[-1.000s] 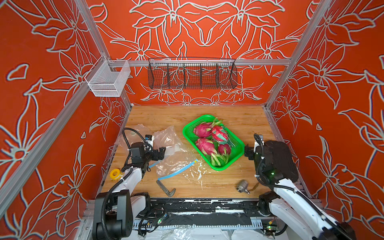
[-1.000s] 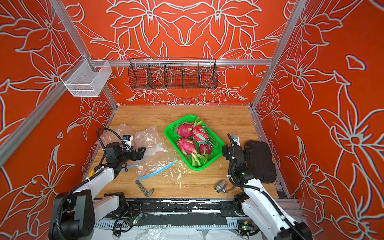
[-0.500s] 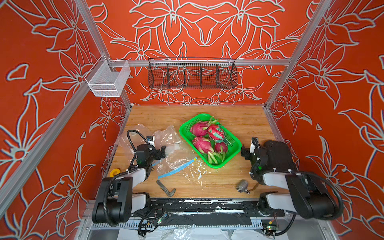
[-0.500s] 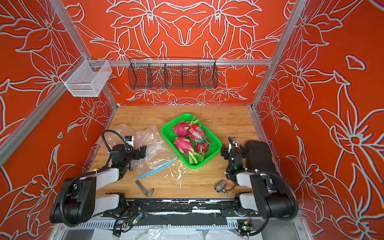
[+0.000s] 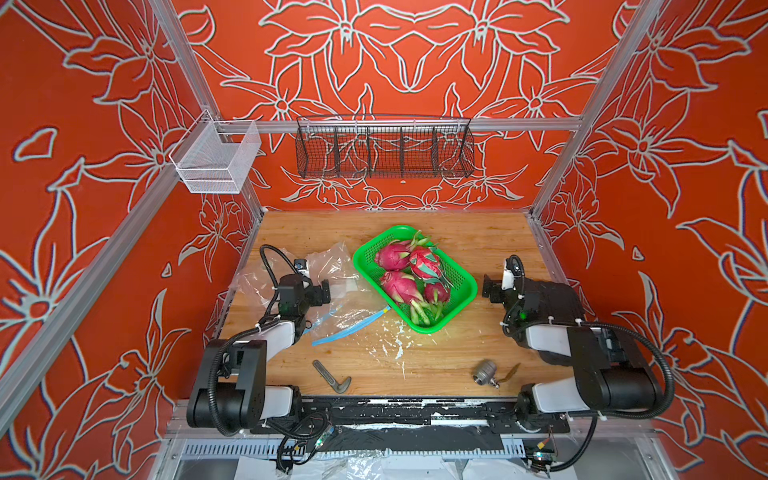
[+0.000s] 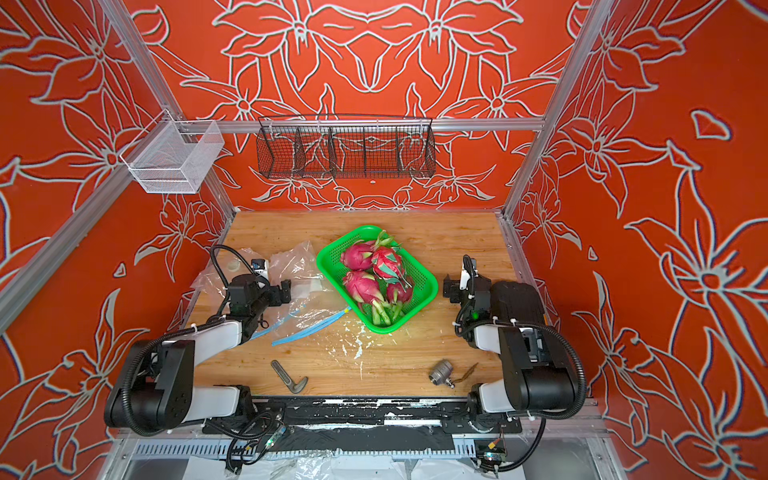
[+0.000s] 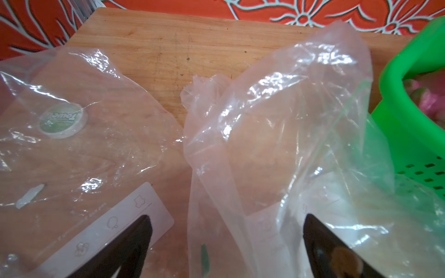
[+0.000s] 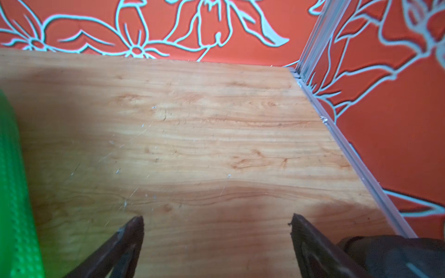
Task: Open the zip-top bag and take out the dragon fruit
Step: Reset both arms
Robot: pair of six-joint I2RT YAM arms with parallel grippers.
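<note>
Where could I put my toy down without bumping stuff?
Bare wood behind the green basket up to the back wall, and in front between the bent metal bar and the metal fitting. The left side is crowded with plastic bags.

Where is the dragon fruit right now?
In both top views, the four dragon fruit lie in the green basket mid-table, just right of the clear zip-top bag.

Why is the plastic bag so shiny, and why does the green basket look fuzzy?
Left wrist view: light bounces off the crinkled plastic bag as white streaks; the green basket sits close at the edge, so it blurs. Right wrist view: the basket is a soft green smear, with dim shadow on the wooden table. Both top views: sharp.
</note>
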